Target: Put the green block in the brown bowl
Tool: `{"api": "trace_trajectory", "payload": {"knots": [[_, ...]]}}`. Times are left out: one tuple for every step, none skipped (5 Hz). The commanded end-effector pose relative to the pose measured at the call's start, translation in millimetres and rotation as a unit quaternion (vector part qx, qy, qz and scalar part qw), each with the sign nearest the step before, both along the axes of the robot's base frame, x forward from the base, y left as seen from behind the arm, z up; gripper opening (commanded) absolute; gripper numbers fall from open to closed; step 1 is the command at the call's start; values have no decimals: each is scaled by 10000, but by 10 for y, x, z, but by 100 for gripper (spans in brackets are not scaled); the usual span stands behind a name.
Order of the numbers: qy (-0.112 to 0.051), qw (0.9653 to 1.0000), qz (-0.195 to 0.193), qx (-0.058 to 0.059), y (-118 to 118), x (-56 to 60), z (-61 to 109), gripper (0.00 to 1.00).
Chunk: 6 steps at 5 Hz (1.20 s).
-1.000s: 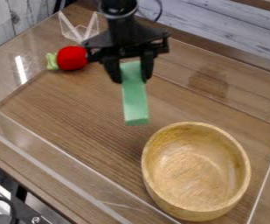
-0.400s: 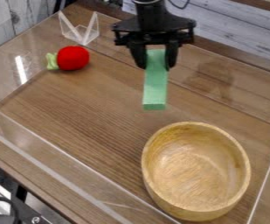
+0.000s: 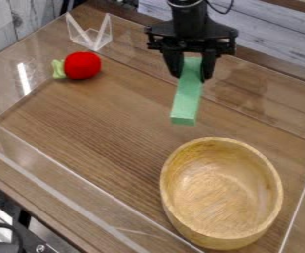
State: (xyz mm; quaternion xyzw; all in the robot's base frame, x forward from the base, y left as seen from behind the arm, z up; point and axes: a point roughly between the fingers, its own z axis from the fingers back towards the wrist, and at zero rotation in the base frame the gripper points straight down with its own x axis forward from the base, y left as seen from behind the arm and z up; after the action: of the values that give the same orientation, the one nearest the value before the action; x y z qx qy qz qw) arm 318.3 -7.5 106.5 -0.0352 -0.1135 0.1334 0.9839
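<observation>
My black gripper point(image 3: 191, 65) is clamped on the top end of the flat mint-green block point(image 3: 188, 96), which hangs in the air, slightly tilted, above the wooden counter point(image 3: 89, 119). The big round light-brown wooden bowl point(image 3: 222, 191) sits below, nearer the camera, and it's empty.

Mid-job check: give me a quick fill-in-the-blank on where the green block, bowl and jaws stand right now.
1. The gripper has its jaws shut on the ____ block.
2. The brown bowl holds ____.
3. The block hangs ____ the wooden table, not resting on it.
4. The red ball lies in the picture's upper ____.

Missing words: green; nothing; above; left
</observation>
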Motion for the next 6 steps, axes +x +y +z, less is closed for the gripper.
{"api": "trace_trajectory", "payload": {"knots": [[-272,9993,-232,50,-18,117,137,0],[-269,9989,-362,100,8,160,117,0],[-265,9987,-404,137,42,189,95,0],[-260,9986,-428,165,80,214,76,0],[-255,9985,-438,191,121,238,59,0],[-253,9985,-436,213,164,264,45,0]]}}
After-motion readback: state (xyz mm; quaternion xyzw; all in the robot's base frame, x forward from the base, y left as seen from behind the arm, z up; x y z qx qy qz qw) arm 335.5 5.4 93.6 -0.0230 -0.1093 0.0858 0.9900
